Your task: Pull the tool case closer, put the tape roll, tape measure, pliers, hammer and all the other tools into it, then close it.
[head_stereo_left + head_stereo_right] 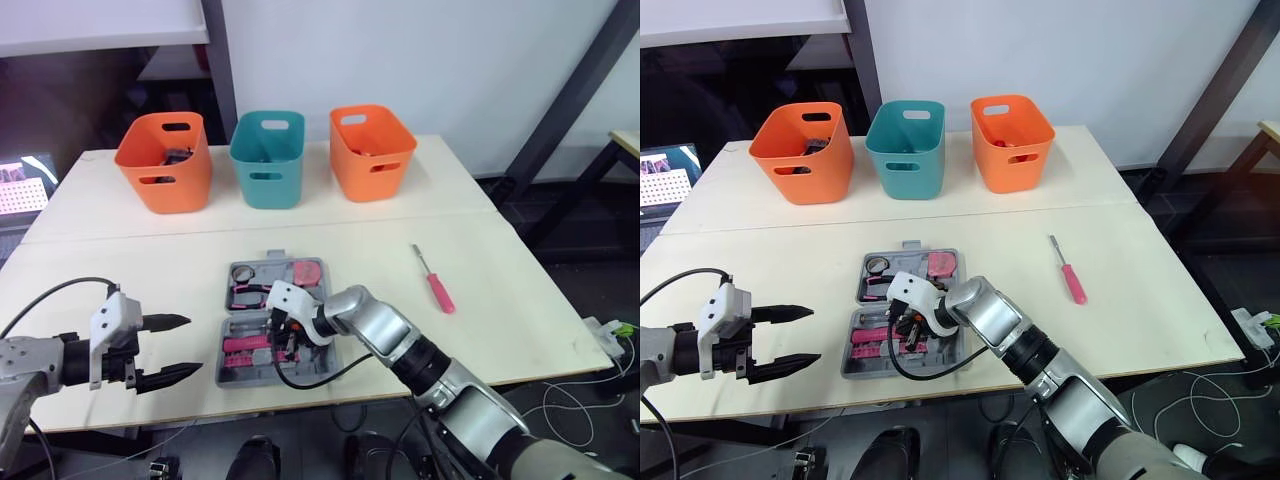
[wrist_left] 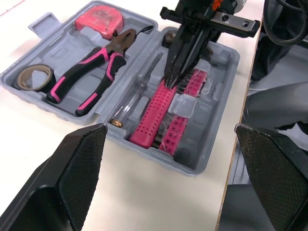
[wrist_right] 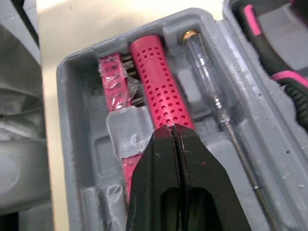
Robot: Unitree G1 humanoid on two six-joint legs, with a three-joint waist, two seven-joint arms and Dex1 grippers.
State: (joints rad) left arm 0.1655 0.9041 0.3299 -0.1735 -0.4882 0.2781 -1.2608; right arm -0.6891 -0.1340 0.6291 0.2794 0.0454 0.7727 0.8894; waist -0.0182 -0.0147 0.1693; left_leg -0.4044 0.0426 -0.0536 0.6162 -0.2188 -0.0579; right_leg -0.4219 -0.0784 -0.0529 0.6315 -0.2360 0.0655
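1. Currently the right claw (image 3: 173,129) is pinched to a point and grips nothing. Its tip touches the pink handle (image 3: 159,82) lying in the near half of the open tool case (image 2: 216,139). A push on that rounded grip could skid sideways.
2. Just beside the tip lie the bit rack (image 3: 113,82) on one side and the clear-bodied tester screwdriver (image 3: 211,91) on the other. A skid might lever either out of its slot, and the lid would then jam.
3. The left claw (image 1: 192,345) hangs wide and empty, near the case but apart from it. Unbraced, the case may slide toward the table (image 1: 520,290) edge under a hard press.
4. Pliers (image 2: 91,72), tape roll (image 2: 33,77) and tape measure (image 2: 101,17) sit in the half beyond the right claw.
5. A pink screwdriver (image 1: 436,282) lies well off to the right claw's right. Closing the case now would leave it out.
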